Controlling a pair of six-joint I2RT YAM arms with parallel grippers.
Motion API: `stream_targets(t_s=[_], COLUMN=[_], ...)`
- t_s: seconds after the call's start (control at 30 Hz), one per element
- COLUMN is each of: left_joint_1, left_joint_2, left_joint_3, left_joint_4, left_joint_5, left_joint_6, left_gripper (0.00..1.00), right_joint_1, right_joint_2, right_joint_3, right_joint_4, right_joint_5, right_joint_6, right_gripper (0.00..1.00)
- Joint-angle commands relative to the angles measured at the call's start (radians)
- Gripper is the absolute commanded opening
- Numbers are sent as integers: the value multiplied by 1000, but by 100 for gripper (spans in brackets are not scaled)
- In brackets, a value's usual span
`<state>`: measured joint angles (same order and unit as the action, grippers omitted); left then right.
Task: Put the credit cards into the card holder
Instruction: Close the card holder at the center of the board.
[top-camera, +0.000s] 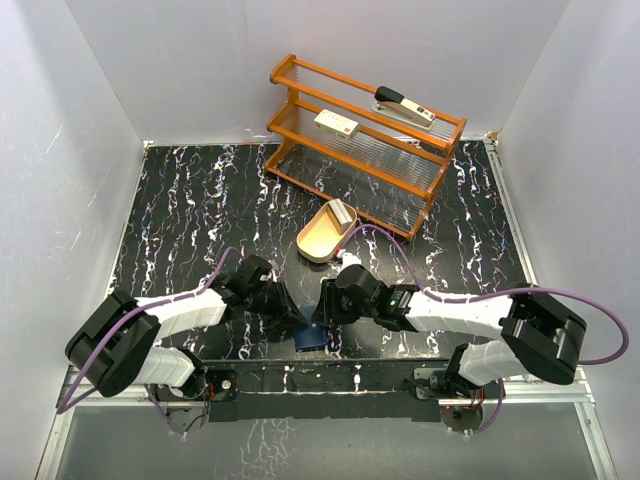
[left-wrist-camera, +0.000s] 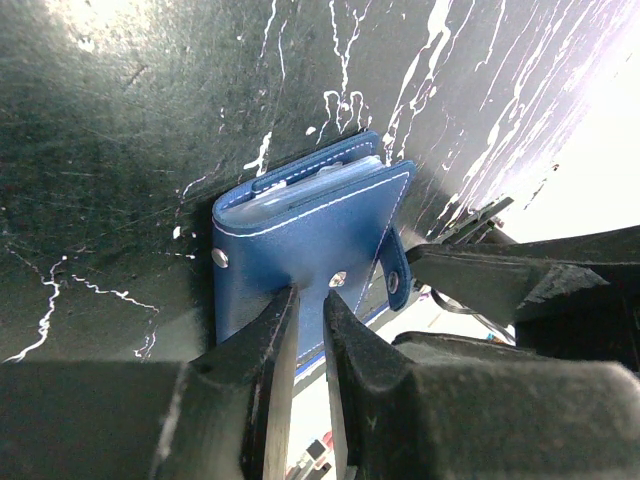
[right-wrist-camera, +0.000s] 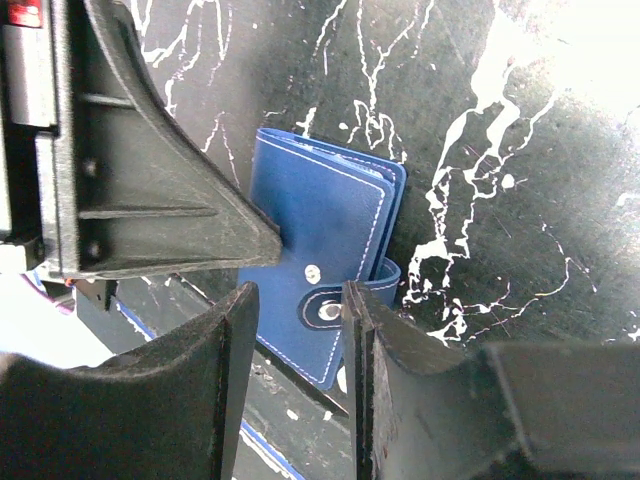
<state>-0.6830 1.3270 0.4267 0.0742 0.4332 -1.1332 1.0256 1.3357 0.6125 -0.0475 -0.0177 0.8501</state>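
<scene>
Top: left pincer (top-camera: 292, 322) and right pincer (top-camera: 322, 314) meet at the folded holder (top-camera: 311, 338). Left wrist: narrow jaws pinch its near edge; it looks light, soft and slippery. Right wrist: half-open jaws straddle the snap tab (right-wrist-camera: 325, 308), the likeliest place to grip.

Two robot arms fill the bottom of the overhead view, the left arm (top-camera: 150, 330) at lower left and the right arm (top-camera: 480, 315) at lower right. Each has smooth white link shells between bulky, rounded black joint housings, and a thin purple cable (top-camera: 590, 298) loops along each. In the wrist views, the left gripper (left-wrist-camera: 312, 300) and right gripper (right-wrist-camera: 300, 300) have matte black plastic fingers, thick and wedge-shaped, narrowing to flat tips, with a ribbed triangular brace on the outer side.
</scene>
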Motion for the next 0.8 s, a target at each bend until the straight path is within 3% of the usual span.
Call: stream_targets(t_s=[0.0,0.23,0.57,0.77], left_joint_1=[-7,-7,-9,-10], left_joint_2=[16,5,26,25], left_joint_3=[-23,-28,-20,-26], left_joint_4=[-117,-117,-111,-106], left_joint_5=[-90,-93,-85,-85], left_joint_6=[25,25,29,24], left_gripper=[17,17,16,16], right_joint_1=[-3,-3,-3,-2], right_joint_2=[16,31,62,61], right_joint_3=[-9,-21,-25,-25], right_joint_4=[56,84,119,95], right_joint_5=[18,-13,-59,-71], right_joint_6=[23,29,20,35], right_gripper=[37,36,25,25])
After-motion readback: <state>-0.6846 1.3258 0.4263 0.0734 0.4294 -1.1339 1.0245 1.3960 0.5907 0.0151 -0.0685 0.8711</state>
